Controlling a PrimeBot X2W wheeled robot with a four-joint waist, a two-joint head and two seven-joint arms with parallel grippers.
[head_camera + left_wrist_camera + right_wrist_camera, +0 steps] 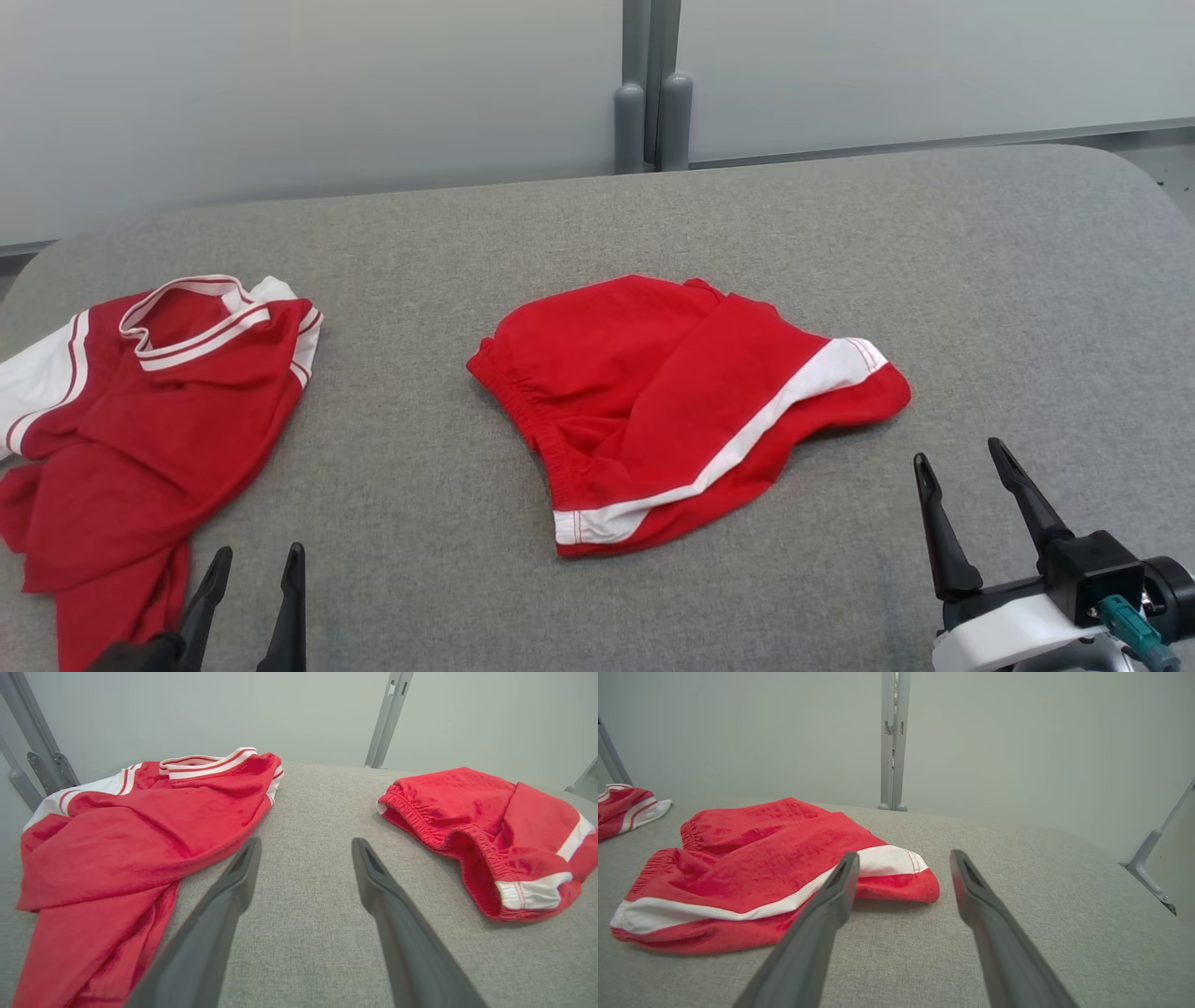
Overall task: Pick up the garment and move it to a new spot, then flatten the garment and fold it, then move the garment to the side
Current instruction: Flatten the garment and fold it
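Two red garments lie on the grey padded table (597, 224). A pair of red shorts (672, 401) with a white side stripe sits bunched in the middle, also seen as shorts (467, 807) and shorts (752, 868). A crumpled red shirt (159, 401) with white sleeves and striped collar lies at the left, near the table edge, shirt (140, 830). My left gripper (260, 553) is open just right of the shirt's lower hem, empty (307, 842). My right gripper (960, 453) is open, empty, just right of the shorts' striped leg (904, 855).
A pale wall panel with a grey post (649, 93) rises behind the table's far edge. The table's rounded right corner (1120, 177) lies beyond the right gripper. Bare grey surface runs between the two garments and along the front.
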